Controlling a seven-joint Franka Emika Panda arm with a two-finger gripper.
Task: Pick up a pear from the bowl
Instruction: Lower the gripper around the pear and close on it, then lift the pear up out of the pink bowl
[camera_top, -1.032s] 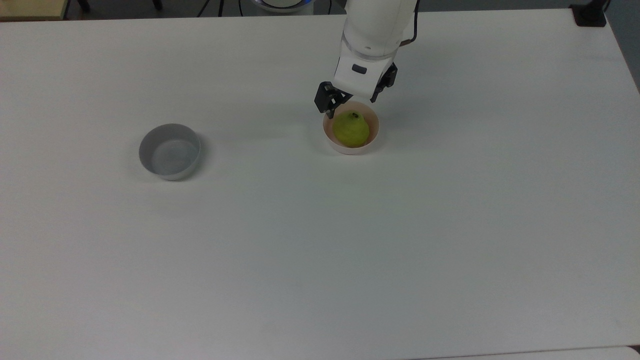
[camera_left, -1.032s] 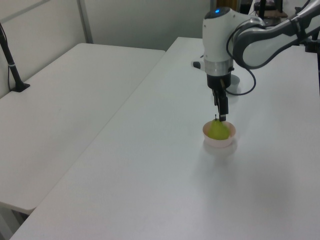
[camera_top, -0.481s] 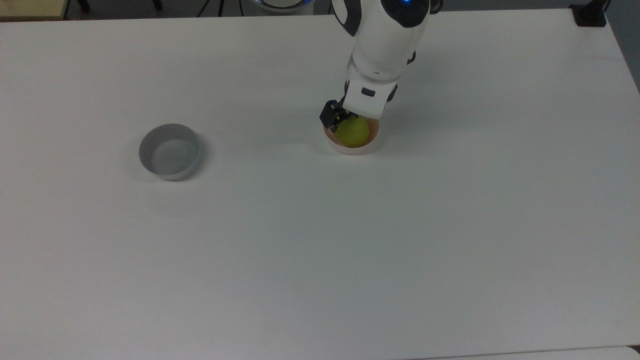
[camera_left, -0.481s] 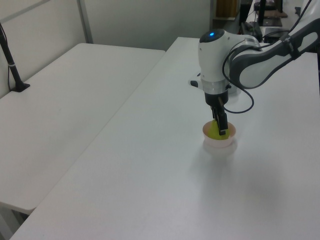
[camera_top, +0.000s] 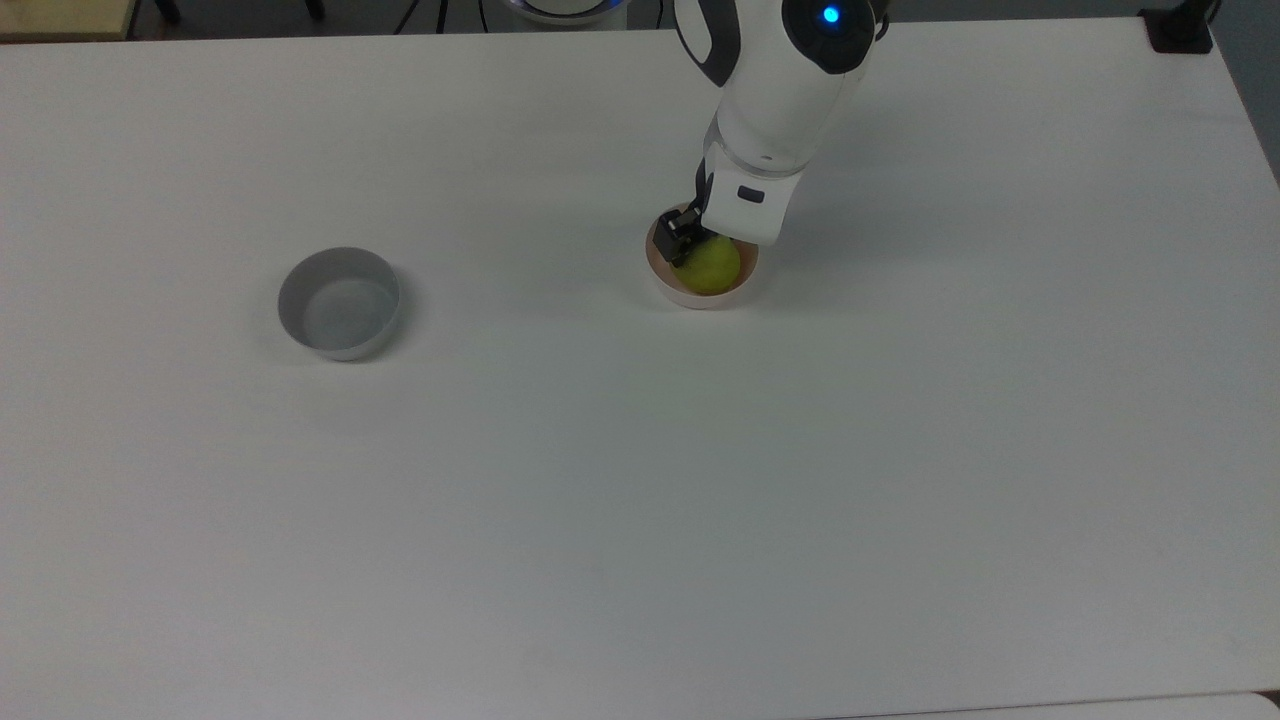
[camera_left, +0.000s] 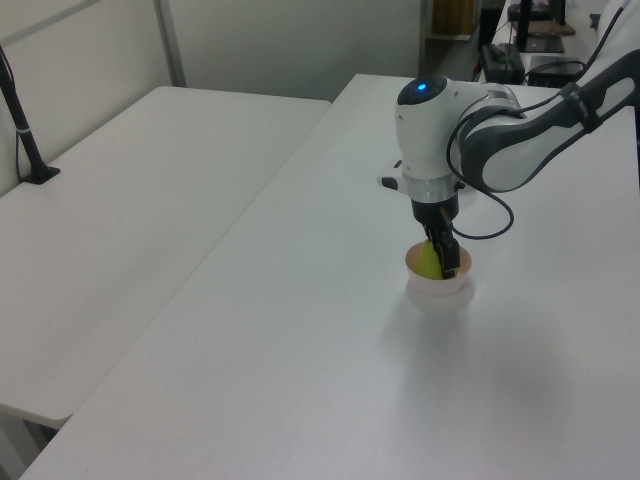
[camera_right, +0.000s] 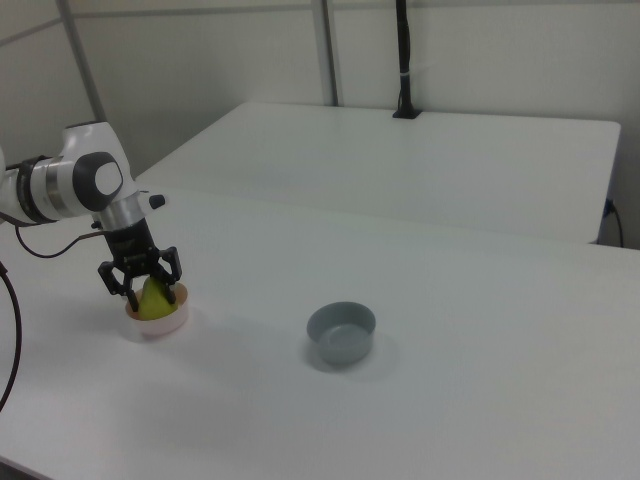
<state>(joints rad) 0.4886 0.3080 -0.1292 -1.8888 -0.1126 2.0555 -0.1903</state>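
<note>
The yellow-green pear (camera_top: 713, 268) sits in the small pale pink bowl (camera_top: 700, 298) on the white table, right of centre in the top view. My gripper (camera_top: 708, 254) is down at the bowl, open, with one dark finger on each side of the pear. In the right view the fingers (camera_right: 109, 279) stand apart around the pear (camera_right: 153, 298), with gaps showing, their tips inside the bowl (camera_right: 160, 324). In the left view the gripper (camera_left: 446, 262) hides part of the pear (camera_left: 427, 262) inside the bowl (camera_left: 437, 287). The white hand covers the pear's top in the top view.
A grey round bowl (camera_top: 340, 303) stands alone toward the top view's left, also seen as the grey bowl (camera_right: 342, 333) right of the arm in the right view. A second white table (camera_left: 120, 200) adjoins at the left view's left.
The gripper came down from just above the bowl's rim until its fingers stand around the pear. The pear and both bowls have stayed put.
</note>
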